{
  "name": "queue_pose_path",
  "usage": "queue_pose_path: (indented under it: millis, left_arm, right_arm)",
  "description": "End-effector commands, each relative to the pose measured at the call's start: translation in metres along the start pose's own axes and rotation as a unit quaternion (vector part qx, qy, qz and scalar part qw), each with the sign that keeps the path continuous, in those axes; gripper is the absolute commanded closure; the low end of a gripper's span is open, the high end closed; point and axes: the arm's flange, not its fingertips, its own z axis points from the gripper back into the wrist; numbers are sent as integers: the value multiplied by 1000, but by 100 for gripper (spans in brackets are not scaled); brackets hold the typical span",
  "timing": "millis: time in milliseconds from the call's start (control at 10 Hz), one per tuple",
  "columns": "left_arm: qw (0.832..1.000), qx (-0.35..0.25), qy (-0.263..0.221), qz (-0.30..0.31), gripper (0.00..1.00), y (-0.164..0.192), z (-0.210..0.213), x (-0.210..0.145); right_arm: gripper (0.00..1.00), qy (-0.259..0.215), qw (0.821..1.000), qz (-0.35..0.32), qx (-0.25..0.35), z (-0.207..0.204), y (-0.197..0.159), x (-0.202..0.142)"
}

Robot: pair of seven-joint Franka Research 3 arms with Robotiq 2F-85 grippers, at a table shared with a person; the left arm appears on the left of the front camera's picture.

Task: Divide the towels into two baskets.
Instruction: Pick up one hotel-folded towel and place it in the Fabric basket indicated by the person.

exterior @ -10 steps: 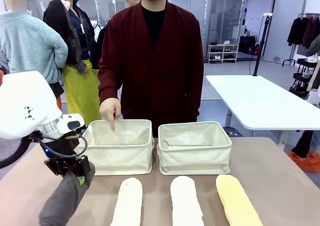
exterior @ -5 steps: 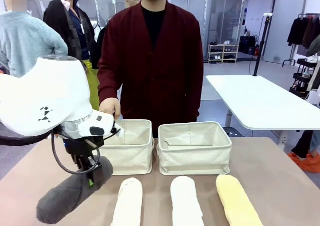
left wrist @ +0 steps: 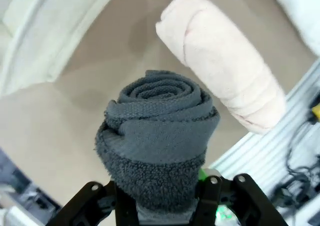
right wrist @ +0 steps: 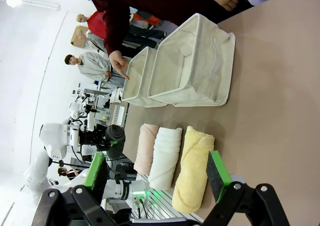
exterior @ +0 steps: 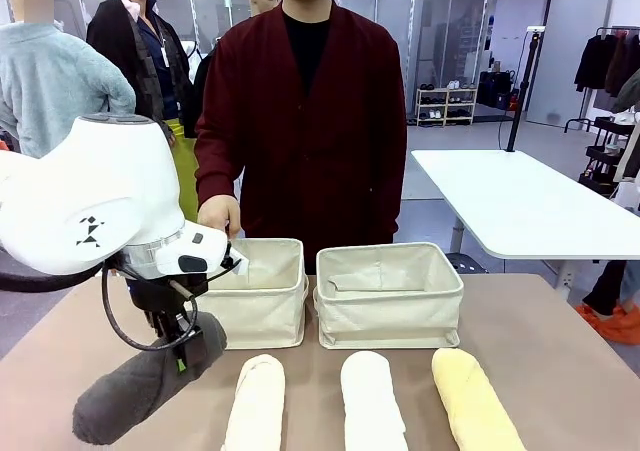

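My left gripper (exterior: 181, 348) is shut on one end of the dark grey towel (exterior: 140, 388), which hangs tilted above the table, in front of the left basket (exterior: 262, 316). In the left wrist view the grey towel (left wrist: 157, 131) sits rolled between the jaws of the left gripper (left wrist: 161, 209). The cream towel (exterior: 255, 401), white towel (exterior: 372, 401) and pale yellow towel (exterior: 475, 401) lie side by side in front of both baskets. The right basket (exterior: 390, 321) stands beside the left one. My right gripper (right wrist: 157, 175) is open and holds nothing, above the table's near edge.
A person in a dark red cardigan stands at the far side, one hand (exterior: 222, 214) pointing down into the left basket. A white table (exterior: 520, 206) stands behind to the right. Bare tabletop (exterior: 570, 351) lies right of the baskets.
My left arm has risen and swung right toward the left basket, carrying the grey towel. Over the last half second it has moved slowly. The right gripper stays open.
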Motion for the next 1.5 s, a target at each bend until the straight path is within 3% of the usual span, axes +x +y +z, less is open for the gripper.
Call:
queue_pose_path:
  millis: [0,200,500,700,1000,1400]
  left_arm:
    - [993,79,-32,-81,60,-9,23,12]
    - [978,131,-15,-160,60,-2,44,37]
    - [953,151,-33,-260,60,29,66,84]
    - [920,183,-23,-346,60,46,66,116]
    - [906,187,-4,-379,60,76,47,169]
    - [910,164,12,-380,60,108,3,201]
  right_arm:
    - [0,1,1000,3,2,2,2,-2]
    - [0,1,1000,3,2,2,2,-2]
    - [0,1,1000,3,2,2,2,-2]
    - [0,1,1000,3,2,2,2,-2]
    - [0,1,1000,3,2,2,2,-2]
    - [0,1,1000,3,2,2,2,-2]
